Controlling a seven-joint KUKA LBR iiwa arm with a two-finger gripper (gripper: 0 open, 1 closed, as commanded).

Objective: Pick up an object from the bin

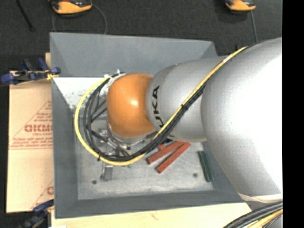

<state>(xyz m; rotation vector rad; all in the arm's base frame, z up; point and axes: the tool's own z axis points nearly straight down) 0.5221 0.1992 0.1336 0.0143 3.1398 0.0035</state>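
Lying lower-left to upper-right: red bar [167, 158], right of gripper [105, 174].

"KUKA" in black capitals on the silver arm [228, 94], letters running sideways, just beside the orange cover [128, 103], above the middle of the bin [137, 53]. Yellow cable [204, 83] passes close by the last letter. No other text legible on the arm.
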